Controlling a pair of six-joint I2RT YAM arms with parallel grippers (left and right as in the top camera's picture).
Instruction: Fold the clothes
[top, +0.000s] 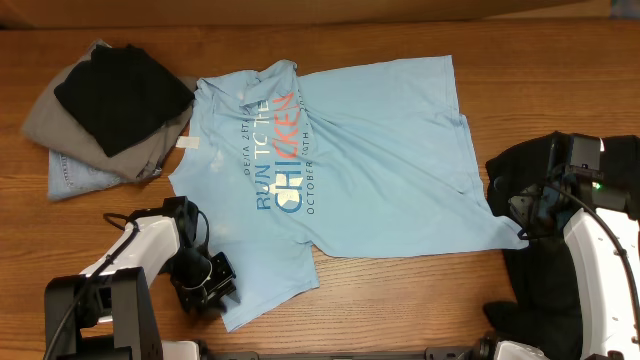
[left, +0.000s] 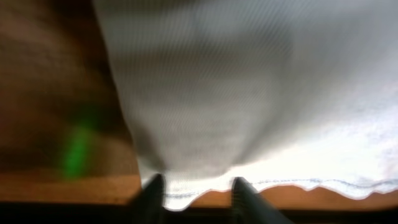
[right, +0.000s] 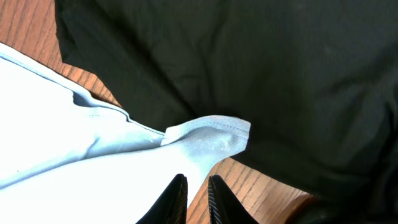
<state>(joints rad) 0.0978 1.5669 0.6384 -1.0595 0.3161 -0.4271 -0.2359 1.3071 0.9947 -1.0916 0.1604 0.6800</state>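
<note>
Tabletop (top: 400, 300) | left end effector (left: 197, 186) half-open over T-shirt (top: 380, 130) | right end effector (right: 196, 186) pinching T-shirt

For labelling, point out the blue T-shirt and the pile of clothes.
blue T-shirt (top: 390, 130): overhead view, plain cloth right of the lettering.
pile of clothes (top: 120, 90): overhead view, the black top garment.

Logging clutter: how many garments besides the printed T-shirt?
4: black garment, grey garment, pale blue garment stacked upper left; second black garment far right. More may be hidden.
</note>
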